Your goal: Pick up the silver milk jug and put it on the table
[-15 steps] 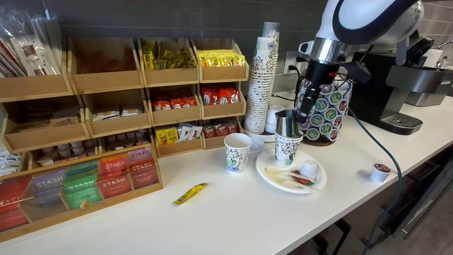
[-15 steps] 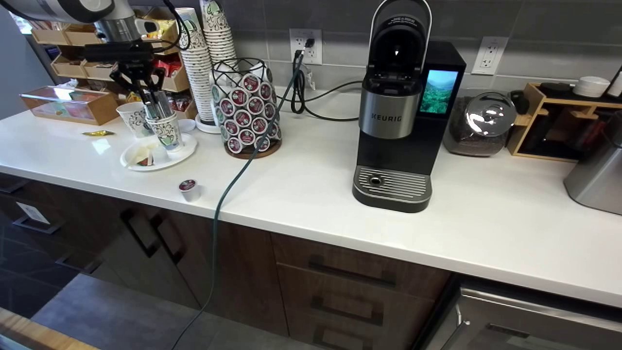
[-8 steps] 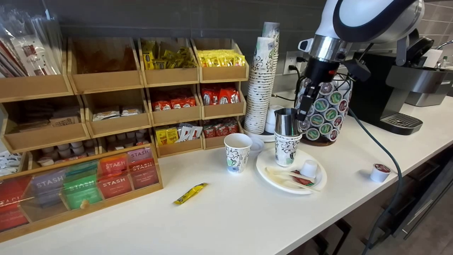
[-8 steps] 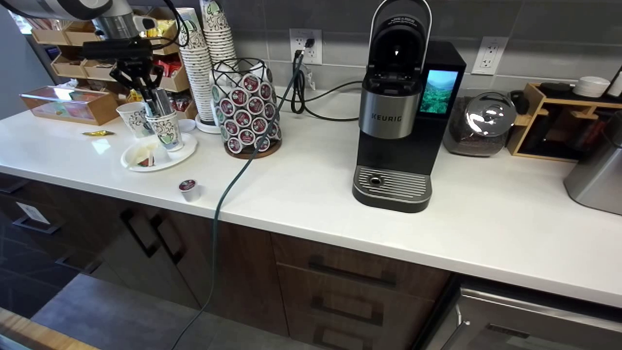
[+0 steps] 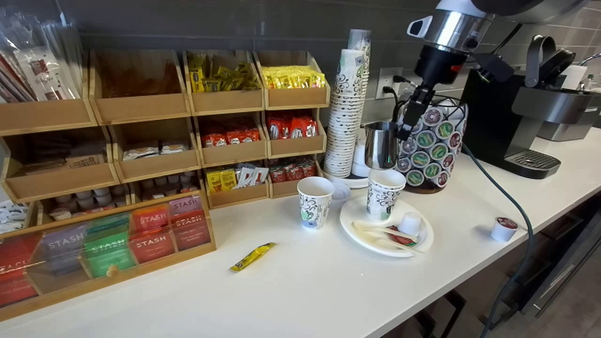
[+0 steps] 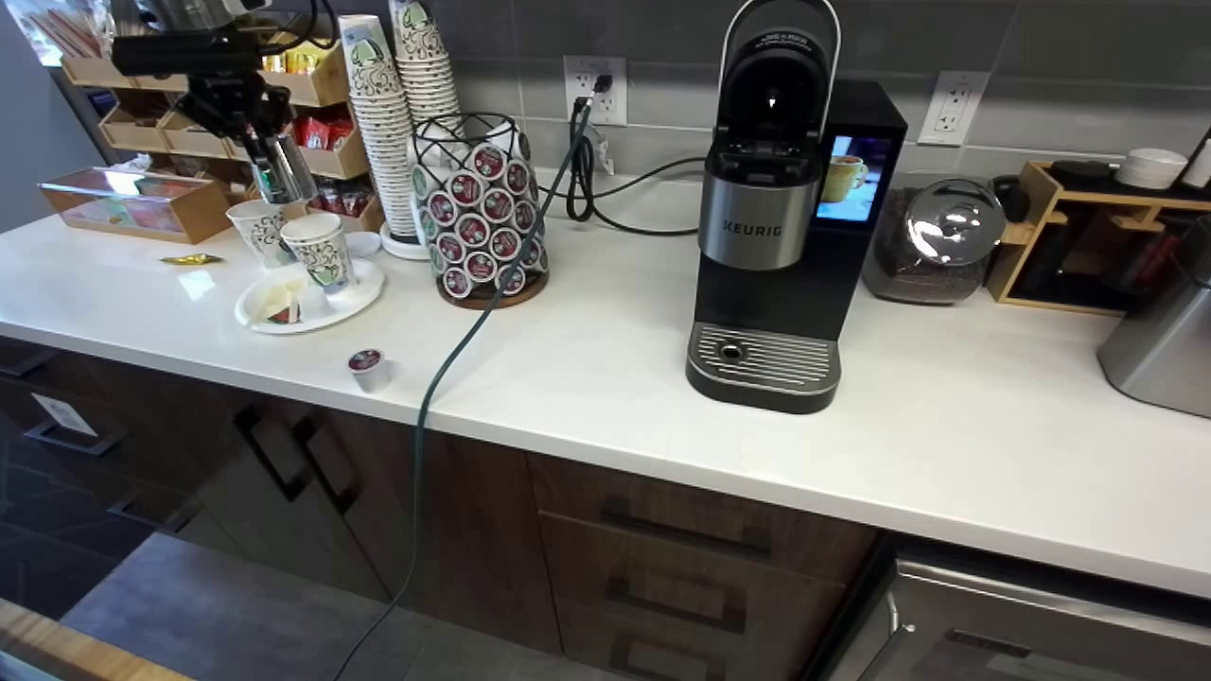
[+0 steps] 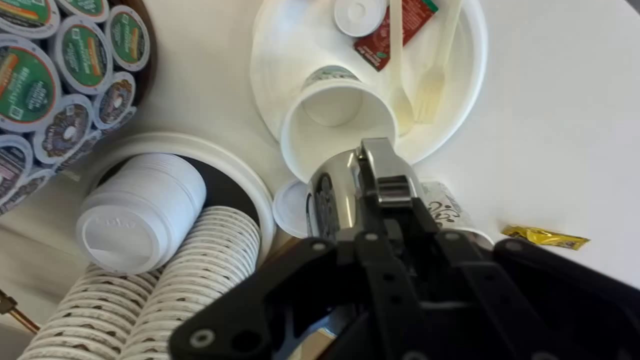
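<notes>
In an exterior view, the silver milk jug (image 5: 381, 146) is held aloft by the gripper (image 5: 404, 133), clear of the paper cup (image 5: 383, 205) on the plate (image 5: 349, 220); the pick-up can be judged done. In an exterior view, the table (image 6: 587, 350) is seen not yet reached by the jug. In the wrist view, the handle (image 7: 378, 151) is pinched between nearly closed fingers (image 7: 370, 220); lowering and release are left.
</notes>
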Action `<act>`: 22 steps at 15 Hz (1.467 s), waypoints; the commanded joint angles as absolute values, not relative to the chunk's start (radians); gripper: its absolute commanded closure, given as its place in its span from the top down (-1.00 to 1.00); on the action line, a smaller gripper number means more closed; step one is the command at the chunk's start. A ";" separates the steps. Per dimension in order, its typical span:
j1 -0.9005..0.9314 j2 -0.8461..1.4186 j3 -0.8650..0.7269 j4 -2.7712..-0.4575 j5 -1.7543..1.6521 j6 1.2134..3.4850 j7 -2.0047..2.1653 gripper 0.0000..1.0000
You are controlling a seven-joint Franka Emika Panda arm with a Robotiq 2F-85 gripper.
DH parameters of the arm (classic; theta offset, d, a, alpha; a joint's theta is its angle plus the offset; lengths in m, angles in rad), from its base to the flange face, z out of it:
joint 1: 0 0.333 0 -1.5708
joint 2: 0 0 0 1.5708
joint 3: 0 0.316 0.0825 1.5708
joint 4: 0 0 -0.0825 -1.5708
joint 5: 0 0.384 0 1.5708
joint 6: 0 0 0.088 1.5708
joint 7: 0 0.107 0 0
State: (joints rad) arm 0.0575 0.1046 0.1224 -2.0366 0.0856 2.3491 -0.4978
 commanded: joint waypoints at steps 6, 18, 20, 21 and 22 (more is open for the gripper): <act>0.106 0.110 0.192 -2.072 0.294 2.299 -0.741 -0.92; 0.117 0.223 0.239 -2.047 0.261 2.226 -0.791 -0.92; 0.131 0.240 0.261 -2.055 0.252 2.292 -0.888 -0.92; 0.136 0.249 0.271 -2.058 0.247 2.322 -0.925 -0.92; 0.142 0.261 0.280 -2.060 0.231 2.353 -0.958 -0.92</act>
State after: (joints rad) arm 0.1252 0.2365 0.2532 -2.0481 0.2479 2.2713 -0.8614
